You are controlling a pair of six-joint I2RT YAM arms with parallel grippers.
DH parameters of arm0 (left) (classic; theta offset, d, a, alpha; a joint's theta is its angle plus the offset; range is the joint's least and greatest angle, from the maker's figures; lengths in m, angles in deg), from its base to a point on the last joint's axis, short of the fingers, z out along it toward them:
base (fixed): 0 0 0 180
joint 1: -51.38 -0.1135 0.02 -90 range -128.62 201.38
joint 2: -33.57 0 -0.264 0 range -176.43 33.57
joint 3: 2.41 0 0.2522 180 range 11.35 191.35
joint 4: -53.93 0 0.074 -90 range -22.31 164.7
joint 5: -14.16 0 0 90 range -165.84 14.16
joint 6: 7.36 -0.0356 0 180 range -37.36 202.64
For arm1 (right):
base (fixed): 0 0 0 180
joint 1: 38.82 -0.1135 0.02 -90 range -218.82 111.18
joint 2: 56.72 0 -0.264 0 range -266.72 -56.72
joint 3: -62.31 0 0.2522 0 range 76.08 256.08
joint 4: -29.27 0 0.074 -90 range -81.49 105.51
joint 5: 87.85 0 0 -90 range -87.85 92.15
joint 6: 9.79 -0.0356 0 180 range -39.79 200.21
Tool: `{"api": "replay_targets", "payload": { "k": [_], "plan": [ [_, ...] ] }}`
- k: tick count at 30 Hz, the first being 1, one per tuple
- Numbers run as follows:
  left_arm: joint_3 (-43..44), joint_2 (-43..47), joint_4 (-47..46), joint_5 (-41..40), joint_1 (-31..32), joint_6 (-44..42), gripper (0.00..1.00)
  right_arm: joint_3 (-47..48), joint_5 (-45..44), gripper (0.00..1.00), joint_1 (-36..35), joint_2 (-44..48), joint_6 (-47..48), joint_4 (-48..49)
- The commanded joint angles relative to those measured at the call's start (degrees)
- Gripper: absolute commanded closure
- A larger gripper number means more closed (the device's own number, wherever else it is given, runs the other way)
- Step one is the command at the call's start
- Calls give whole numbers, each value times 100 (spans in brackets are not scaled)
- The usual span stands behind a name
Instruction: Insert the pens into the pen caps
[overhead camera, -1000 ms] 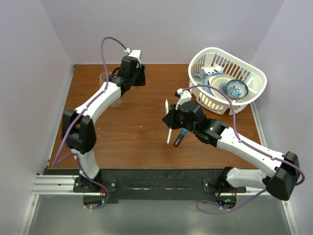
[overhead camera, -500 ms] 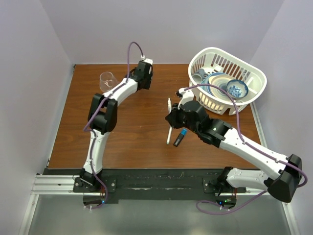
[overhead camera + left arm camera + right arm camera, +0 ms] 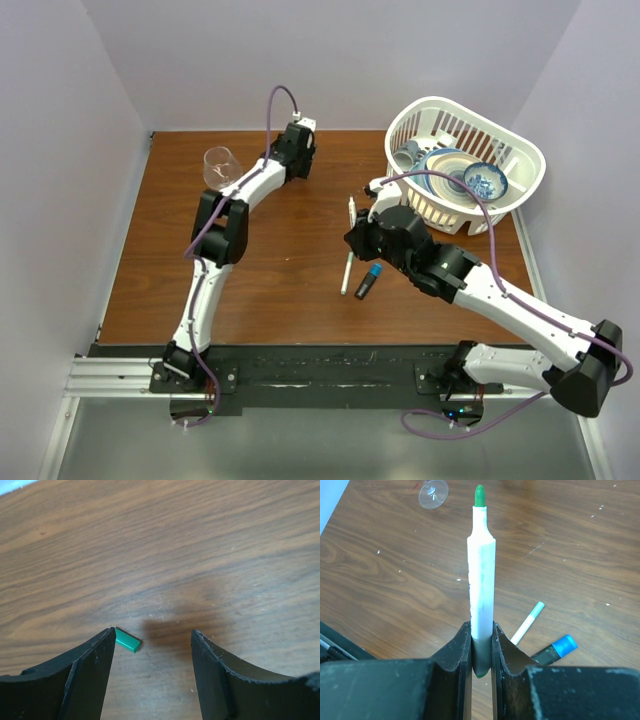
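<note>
Right gripper point(image 3: 481, 630) clamps 1 white pen point(image 3: 481, 580).
Left gripper point(image 3: 152, 635) gapes wide, green cap point(image 3: 127, 640) just beside 1 finger.

Robot lab, wooden table point(image 3: 280, 295), mounting rail point(image 3: 110, 378)

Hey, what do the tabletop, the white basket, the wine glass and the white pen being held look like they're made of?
Tabletop: wood or wood-look laminate, brown grain, low sheen. Basket: probably moulded plastic, uniform white, slotted walls. Wine glass: clear glass or plastic; the table shows through. White pen: likely plastic, smooth barrel, green felt-looking tip.
</note>
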Motion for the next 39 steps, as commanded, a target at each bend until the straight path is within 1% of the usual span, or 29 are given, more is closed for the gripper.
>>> {"api": "replay_targets", "payload": {
  "k": [1,9,13,21,25,34,39],
  "plan": [
    [309,-173,-156,-90,-149,-68,34,135,-306,100,-16,240,192,63],
    [283,-269,-155,41,-272,-77,34,152,-517,100,-16,398,368,-42],
    [230,-234,-59,59,-334,-51,35,126,-482,100,-8,372,351,-24],
    [-25,-155,-58,410,-343,-103,35,82,-499,100,-16,407,333,-16],
    [-51,-208,-6,402,-360,-86,35,56,-517,100,-16,468,298,-24],
    [-165,-147,82,393,-413,116,41,12,-613,100,-16,521,263,-42],
    [-402,64,64,402,-422,160,43,20,-614,100,-16,521,237,-24]
  ]
}}
